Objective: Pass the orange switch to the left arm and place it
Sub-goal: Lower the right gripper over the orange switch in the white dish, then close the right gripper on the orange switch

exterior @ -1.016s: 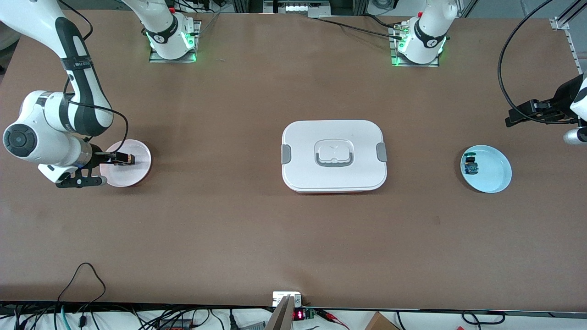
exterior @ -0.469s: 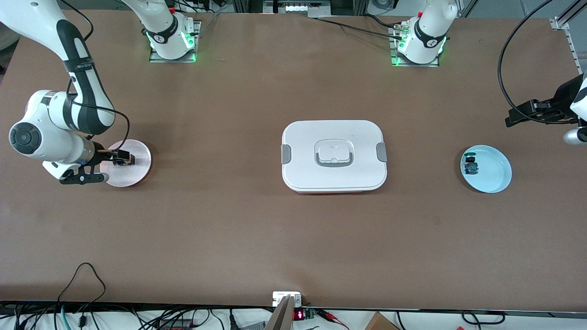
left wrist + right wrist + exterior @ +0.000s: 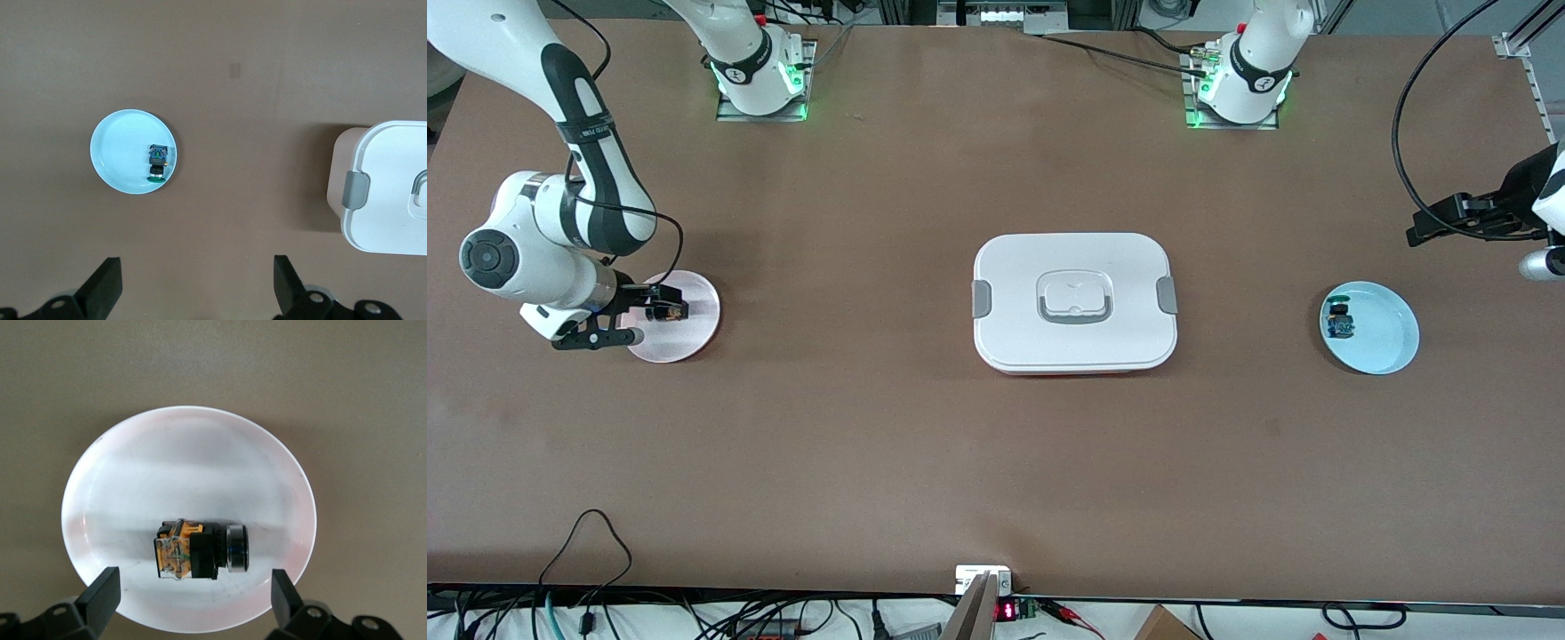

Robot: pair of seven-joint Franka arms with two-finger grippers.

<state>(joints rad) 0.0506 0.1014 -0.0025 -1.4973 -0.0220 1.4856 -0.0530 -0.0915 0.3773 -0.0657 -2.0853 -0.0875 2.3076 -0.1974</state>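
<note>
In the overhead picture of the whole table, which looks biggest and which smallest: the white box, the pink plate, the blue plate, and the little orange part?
1. White box, largest.
2. Pink plate and blue plate: look alike, no ranking.
3. Orange part, on the pink plate, smallest.

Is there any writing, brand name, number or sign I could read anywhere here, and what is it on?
None can be read for certain.
Small red display at the table's near edge: glowing digits, too small to read.
Black bands on both robot bases: a white mark each, too small to read.
Box, pink plate, blue plate, orange switch: no writing visible.
</note>
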